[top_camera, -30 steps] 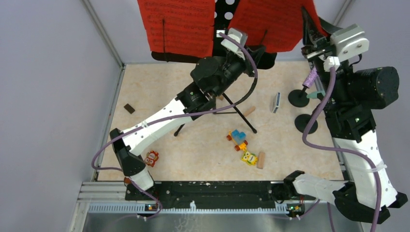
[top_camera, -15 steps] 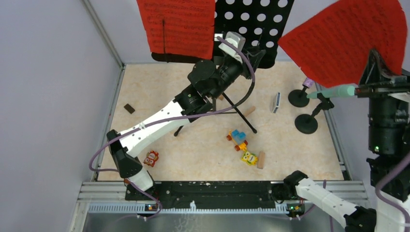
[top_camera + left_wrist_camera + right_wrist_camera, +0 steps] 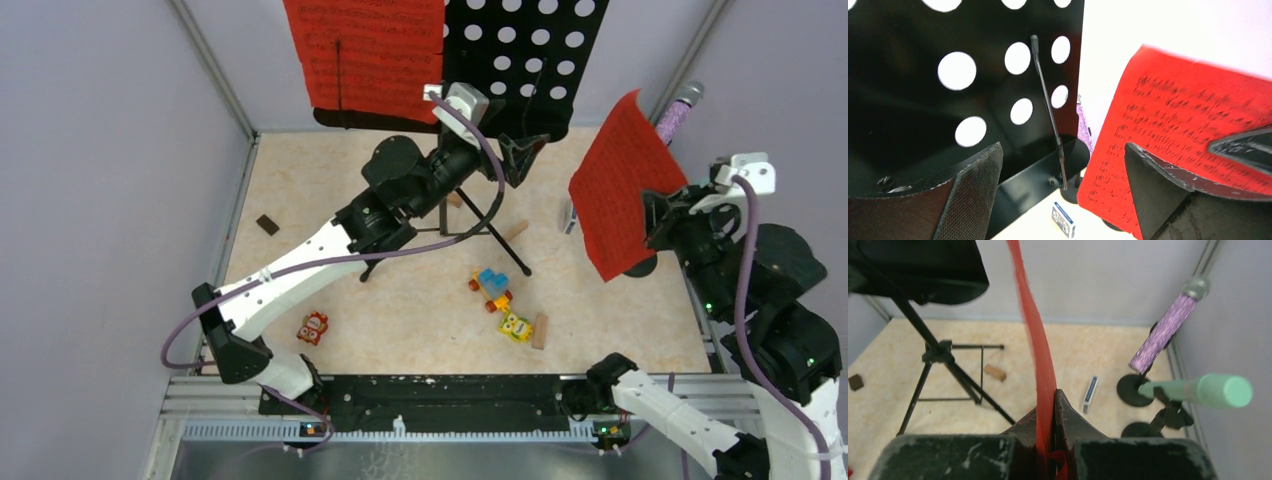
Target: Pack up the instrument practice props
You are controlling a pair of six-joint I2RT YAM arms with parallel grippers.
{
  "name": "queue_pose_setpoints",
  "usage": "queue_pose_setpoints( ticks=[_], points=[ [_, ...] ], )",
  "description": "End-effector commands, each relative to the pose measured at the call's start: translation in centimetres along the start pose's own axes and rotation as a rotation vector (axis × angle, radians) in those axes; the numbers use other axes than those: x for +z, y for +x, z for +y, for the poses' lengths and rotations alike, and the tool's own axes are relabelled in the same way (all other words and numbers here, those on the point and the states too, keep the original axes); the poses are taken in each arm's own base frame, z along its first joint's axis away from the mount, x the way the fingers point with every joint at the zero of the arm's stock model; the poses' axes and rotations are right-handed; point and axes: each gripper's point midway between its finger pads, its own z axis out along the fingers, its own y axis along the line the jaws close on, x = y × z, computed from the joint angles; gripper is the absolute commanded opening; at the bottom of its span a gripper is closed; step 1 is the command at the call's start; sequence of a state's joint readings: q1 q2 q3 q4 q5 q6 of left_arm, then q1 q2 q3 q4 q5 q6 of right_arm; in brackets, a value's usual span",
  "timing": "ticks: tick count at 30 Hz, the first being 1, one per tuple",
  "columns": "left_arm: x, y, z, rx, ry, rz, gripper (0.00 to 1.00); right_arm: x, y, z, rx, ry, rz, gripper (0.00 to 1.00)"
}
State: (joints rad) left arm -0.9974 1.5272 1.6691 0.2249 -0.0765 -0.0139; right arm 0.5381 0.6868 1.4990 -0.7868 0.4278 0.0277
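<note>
Glossy blk rack (image 3: 908, 115), matt red paper sheet (image 3: 620, 185).

No legible text, red sheet-music pages (image 3: 365, 55) printed with staves of notes, too small to read

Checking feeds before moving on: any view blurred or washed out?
Left wrist: the red sheet is smeared, and the wall above it is blown white. Right wrist: the same sheet, edge-on, is soft near the lens. Top external: sharp, evenly lit.
</note>
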Motion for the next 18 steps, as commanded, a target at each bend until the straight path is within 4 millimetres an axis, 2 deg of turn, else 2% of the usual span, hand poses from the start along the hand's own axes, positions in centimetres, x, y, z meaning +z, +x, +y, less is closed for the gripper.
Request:
queue_pose_setpoints(
  ticks=[1, 8, 12, 14, 16, 18],
  points=[
    [-2.8, -3.0, 0.1, -0.008, 0.003, -0.036, 0.98, -0.4, 4.8, 0.8, 0.112, -0.002, 0.157, 0.00],
    [-6.7, -1.9, -0.1, -0.055, 0.017, 0.042, 0.99, 2.9, 10.8, 2.2, 0.182, 0.048, 0.261, 0.00],
    [-9.9, -1.1, -0.3, -0.090, 0.030, 0.085, 0.99, 4.5, 13.3, 3.9, 0.230, 0.015, 0.294, 0.00],
    [-11.8, -0.5, -0.3, -0.109, 0.030, 0.117, 0.99, 4.7, 13.3, 5.7, 0.259, -0.081, 0.278, 0.00],
    [-14.1, 1.0, 0.0, -0.124, 0.015, 0.180, 0.99, 4.0, 12.6, 9.4, 0.289, -0.302, 0.257, 0.00],
    [-16.5, 2.1, 0.7, -0.140, -0.026, 0.235, 0.99, 2.4, 11.8, 12.9, 0.337, -0.524, 0.234, 0.00]
  ],
)
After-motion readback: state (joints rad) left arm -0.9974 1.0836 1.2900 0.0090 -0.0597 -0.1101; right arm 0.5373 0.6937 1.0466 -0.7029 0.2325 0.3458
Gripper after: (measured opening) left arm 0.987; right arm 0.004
